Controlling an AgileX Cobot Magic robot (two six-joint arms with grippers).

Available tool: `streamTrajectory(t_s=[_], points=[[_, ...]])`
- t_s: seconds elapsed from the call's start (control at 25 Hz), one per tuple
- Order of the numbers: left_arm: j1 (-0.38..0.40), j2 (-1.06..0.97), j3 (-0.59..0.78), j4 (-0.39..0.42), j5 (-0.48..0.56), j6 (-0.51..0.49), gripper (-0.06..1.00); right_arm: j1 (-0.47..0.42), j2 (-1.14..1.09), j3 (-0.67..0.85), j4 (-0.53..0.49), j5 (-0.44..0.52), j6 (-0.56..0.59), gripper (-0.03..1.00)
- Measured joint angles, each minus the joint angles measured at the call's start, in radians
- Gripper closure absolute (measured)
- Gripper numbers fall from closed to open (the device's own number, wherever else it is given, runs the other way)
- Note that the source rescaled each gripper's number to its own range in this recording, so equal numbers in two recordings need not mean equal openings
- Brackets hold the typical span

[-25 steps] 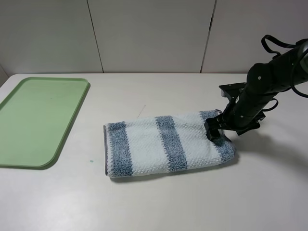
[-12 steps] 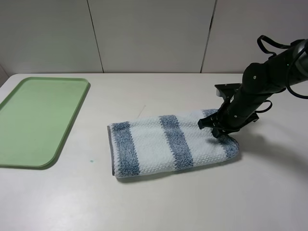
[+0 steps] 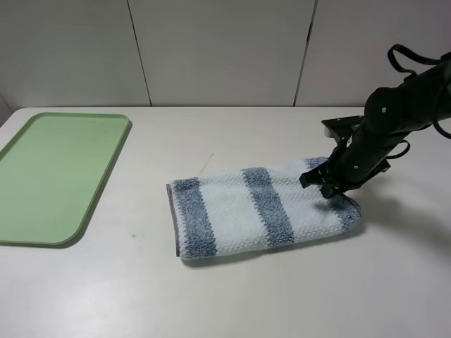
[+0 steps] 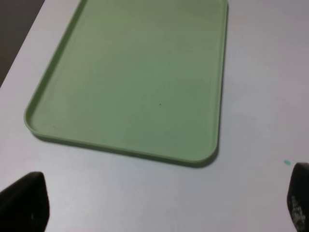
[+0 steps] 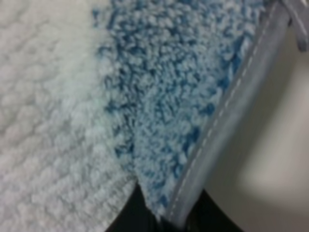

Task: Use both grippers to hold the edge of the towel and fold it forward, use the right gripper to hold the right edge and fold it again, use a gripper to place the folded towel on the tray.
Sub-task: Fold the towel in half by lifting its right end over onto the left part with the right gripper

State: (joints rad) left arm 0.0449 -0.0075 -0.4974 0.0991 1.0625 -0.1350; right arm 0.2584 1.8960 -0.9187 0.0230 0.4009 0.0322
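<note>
Towel [image 3: 261,211] folded once, flat on table [image 3: 232,303], well right of tray [image 3: 63,176]. Right pincer [image 3: 325,184] pinched on grey edge [image 5: 227,125] at right end: second fold beginning. Next: lift edge, drag towel to the right. Left pincer [image 4: 161,203] wide, empty, near tray.

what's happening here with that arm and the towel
The right gripper has pinched the right end of the striped towel, its fingers closed on the grey trim edge. The towel lies on the table and looks folded over once, so the second fold seems about to start. The left gripper is open and holds nothing, hovering near the green tray. The towel is not on the tray yet.
</note>
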Motion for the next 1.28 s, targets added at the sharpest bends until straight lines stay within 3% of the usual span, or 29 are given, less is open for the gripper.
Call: streamTrajectory(t_s=[0.24, 0.44, 0.8, 1.28], points=[[0.0, 0.0, 0.0, 0.0, 0.0, 0.0, -0.05, -0.078, -0.107, 0.001, -0.023, 0.054, 0.003, 0.91], [0.0, 0.0, 0.0, 0.0, 0.0, 0.0, -0.05, -0.133, -0.132, -0.079, -0.086, 0.198, 0.005, 0.91], [0.0, 0.0, 0.0, 0.0, 0.0, 0.0, -0.05, -0.139, -0.135, -0.252, -0.232, 0.382, 0.005, 0.91], [0.0, 0.0, 0.0, 0.0, 0.0, 0.0, -0.05, -0.139, -0.135, -0.367, -0.233, 0.521, -0.007, 0.91]])
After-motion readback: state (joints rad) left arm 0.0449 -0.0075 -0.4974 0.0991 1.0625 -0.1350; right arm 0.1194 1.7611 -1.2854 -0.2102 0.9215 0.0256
